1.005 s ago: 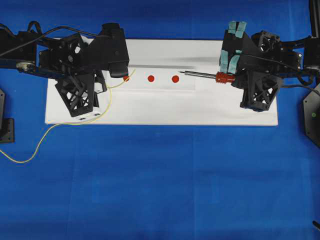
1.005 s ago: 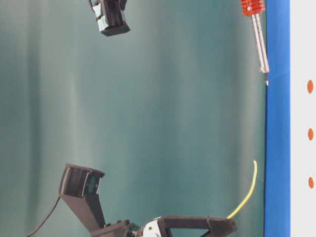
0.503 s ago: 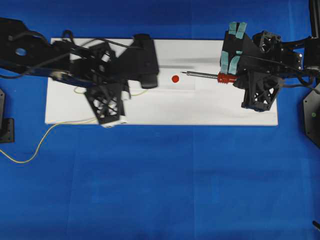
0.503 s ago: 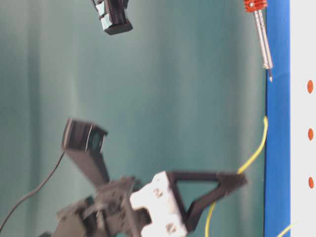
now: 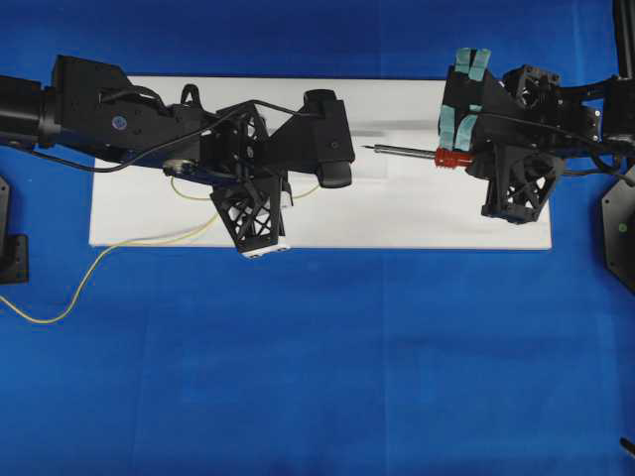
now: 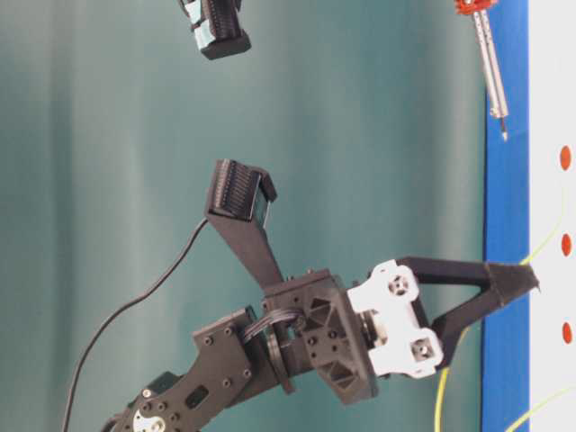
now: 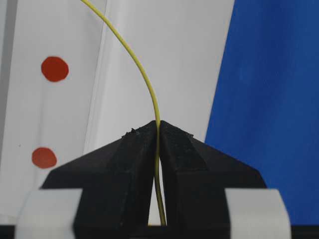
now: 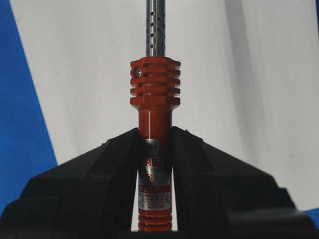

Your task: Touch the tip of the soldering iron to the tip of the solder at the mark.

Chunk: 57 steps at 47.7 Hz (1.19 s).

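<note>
Both tools gripped, tips not yet joined.
Our left gripper (image 7: 158,130) pinched the solder (image 7: 142,74) over the white board (image 5: 417,213); our right gripper (image 8: 155,137) clamped the soldering iron (image 8: 155,84), its tip apart from the solder.

The right gripper (image 8: 155,149) was clamped on the red handle of the soldering iron (image 8: 155,109), its black jaws pressing either side just below the ribbed collar. From the collar a perforated silver shaft ran straight up and out of view, the tip not visible. Behind the iron lay a white board (image 8: 84,74), with blue cloth (image 8: 22,124) beyond the board's left edge.
</note>
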### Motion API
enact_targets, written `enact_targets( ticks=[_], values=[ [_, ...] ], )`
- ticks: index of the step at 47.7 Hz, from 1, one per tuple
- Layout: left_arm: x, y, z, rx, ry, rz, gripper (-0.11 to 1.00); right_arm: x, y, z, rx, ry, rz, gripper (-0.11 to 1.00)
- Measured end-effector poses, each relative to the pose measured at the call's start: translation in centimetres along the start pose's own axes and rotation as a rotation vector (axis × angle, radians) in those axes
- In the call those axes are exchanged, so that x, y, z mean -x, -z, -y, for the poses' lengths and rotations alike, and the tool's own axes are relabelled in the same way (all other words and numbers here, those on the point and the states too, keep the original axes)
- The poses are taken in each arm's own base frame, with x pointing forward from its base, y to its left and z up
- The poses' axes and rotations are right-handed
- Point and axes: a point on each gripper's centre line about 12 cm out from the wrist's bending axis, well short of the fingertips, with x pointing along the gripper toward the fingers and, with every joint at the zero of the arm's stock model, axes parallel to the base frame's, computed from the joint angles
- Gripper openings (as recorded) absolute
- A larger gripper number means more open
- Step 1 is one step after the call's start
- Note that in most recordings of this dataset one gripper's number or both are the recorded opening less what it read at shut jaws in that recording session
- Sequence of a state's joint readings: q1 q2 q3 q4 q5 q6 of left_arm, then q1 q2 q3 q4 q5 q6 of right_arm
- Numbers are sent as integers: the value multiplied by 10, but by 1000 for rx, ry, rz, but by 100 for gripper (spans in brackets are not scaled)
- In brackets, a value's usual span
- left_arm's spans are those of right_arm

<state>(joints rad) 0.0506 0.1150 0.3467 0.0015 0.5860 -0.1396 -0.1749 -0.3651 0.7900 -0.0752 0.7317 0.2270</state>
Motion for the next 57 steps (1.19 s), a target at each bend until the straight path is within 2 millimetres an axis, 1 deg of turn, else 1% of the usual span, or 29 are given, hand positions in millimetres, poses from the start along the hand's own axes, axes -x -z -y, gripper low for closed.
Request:
enact_targets(
  ticks=[14,27,37,57],
  values=[
    [-11,1,0,1,-1,-11,1,-2,3,0,-17,0,0,6],
    [-11,-1,-4,9,-6,-9,1,-6,3,0,-18,3,-12,6],
    [-10,-2,-5,8,-6,-2,1,-13,3,0,-18,5,-30,6],
    [-11,-3,-5,3,-6,-1,1,-17,-2,-1,-16,8,-39,6]
  ],
)
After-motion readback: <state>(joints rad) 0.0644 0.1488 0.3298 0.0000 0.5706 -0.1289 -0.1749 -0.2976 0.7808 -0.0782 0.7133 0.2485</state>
